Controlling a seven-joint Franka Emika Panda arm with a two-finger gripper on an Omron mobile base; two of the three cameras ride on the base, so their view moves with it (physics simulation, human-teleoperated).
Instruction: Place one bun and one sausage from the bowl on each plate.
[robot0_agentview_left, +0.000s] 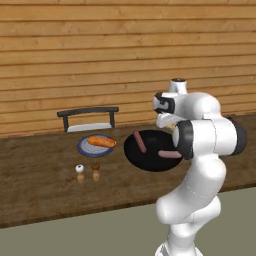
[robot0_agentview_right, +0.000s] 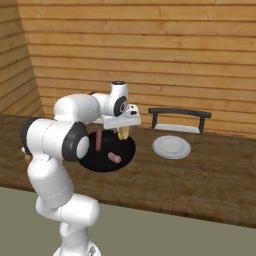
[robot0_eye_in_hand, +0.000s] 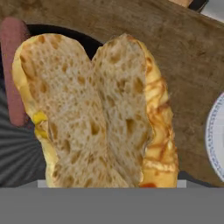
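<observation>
A split bun (robot0_eye_in_hand: 96, 109) with an open crumb fills the hand view close up. It hangs under my gripper (robot0_agentview_right: 123, 131), which is shut on it just above the far rim of the black bowl (robot0_agentview_right: 107, 155). Two sausages (robot0_agentview_right: 99, 139) (robot0_agentview_right: 114, 158) lie in the bowl (robot0_agentview_left: 150, 159). Left of the bowl, a blue-grey plate (robot0_agentview_left: 84, 148) carries another bun (robot0_agentview_left: 102, 142). Right of the bowl lies a second plate (robot0_agentview_right: 171, 147), bare. My fingertips show on both sides of the bun's base.
Two small shakers (robot0_agentview_left: 80, 172) (robot0_agentview_left: 95, 172) stand near the counter's front edge, left of the bowl. A black chair back (robot0_agentview_right: 180, 115) rises behind the counter by the wooden wall. The counter's front edge runs below the bowl.
</observation>
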